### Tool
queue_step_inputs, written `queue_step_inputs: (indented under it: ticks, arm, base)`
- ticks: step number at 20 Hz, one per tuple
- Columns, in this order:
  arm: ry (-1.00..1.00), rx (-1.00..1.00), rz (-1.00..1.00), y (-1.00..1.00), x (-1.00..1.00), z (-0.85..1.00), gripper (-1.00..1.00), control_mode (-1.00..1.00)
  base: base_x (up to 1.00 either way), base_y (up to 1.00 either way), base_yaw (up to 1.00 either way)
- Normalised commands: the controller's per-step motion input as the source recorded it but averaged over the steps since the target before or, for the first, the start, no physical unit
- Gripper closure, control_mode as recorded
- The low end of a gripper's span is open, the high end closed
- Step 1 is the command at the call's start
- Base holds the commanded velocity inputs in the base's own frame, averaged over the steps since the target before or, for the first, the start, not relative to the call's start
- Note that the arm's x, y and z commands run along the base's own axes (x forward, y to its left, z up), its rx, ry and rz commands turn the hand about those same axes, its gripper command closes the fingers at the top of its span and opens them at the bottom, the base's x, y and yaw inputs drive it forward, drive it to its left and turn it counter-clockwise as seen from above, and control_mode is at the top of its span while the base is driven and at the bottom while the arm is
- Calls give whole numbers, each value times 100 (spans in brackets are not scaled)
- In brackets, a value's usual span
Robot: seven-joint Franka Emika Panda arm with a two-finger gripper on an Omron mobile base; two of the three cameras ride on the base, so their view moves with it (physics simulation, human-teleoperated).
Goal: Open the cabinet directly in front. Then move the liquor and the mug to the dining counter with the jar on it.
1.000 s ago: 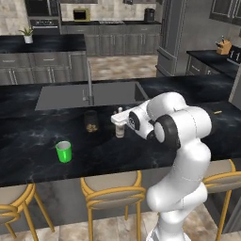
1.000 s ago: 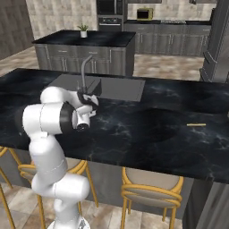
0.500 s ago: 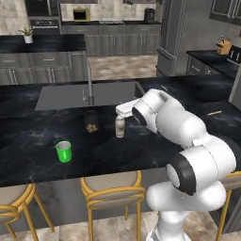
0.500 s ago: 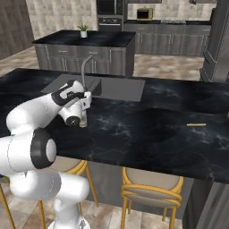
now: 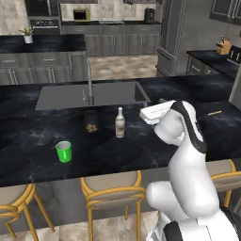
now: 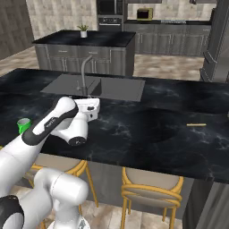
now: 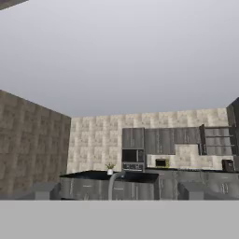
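The liquor (image 5: pixel 120 122) stands upright and free on the black dining counter (image 5: pixel 42 136), just right of the dark jar (image 5: pixel 91 121). Nearer the front edge sits the green mug (image 5: pixel 63 151), which peeks out past my arm in the right base view (image 6: pixel 23 125). My gripper (image 5: pixel 150 112) hovers over the counter a short way right of the liquor, open and holding nothing. In the hand view its fingertips (image 7: pixel 44 190) stand wide apart, and the gripper (image 7: pixel 119 191) points up across the kitchen. The cabinet is out of view.
The grey sink (image 5: pixel 89 96) and tall faucet (image 5: pixel 89 80) lie behind the jar. A small yellowish strip (image 5: pixel 214 113) rests on the counter to the right. Yellow-framed stools (image 5: pixel 110 188) line the near side. A smaller island with a potted plant (image 6: pixel 82 31) stands beyond.
My hand has pulled back to the right, away from the liquor, and tilted upward. The liquor, jar and mug have stayed where they were.
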Motion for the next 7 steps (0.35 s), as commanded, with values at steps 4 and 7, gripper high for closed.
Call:
queue_step_inputs:
  ticks: [4, 7]
  arm:
    - [-16, 7, -17, -63, -100, 0, -100, -100]
    - [-12, 3, -6, -13, -95, -4, -100, -100]
  base:
    - [0, 0, 0]
    - [0, 0, 0]
